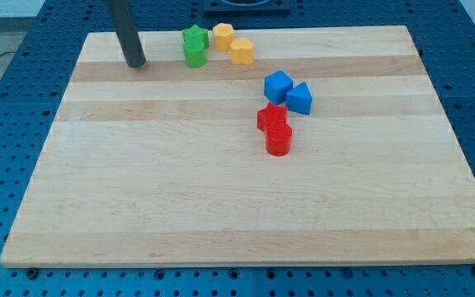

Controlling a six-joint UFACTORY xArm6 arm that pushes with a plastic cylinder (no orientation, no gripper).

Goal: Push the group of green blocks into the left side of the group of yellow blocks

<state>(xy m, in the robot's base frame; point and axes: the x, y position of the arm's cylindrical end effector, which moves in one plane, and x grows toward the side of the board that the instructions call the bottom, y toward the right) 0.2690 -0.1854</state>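
Two green blocks stand near the view's top: a green star and a green cylinder just below it, touching. Right of them are two yellow blocks: a yellow hexagon touching or nearly touching the green star, and a second yellow block down to its right. My tip rests on the wooden board, well to the left of the green cylinder with a clear gap between them.
A blue cube and a blue wedge-like block sit right of centre. A red star and a red cylinder stand just below them. Blue perforated table surrounds the board.
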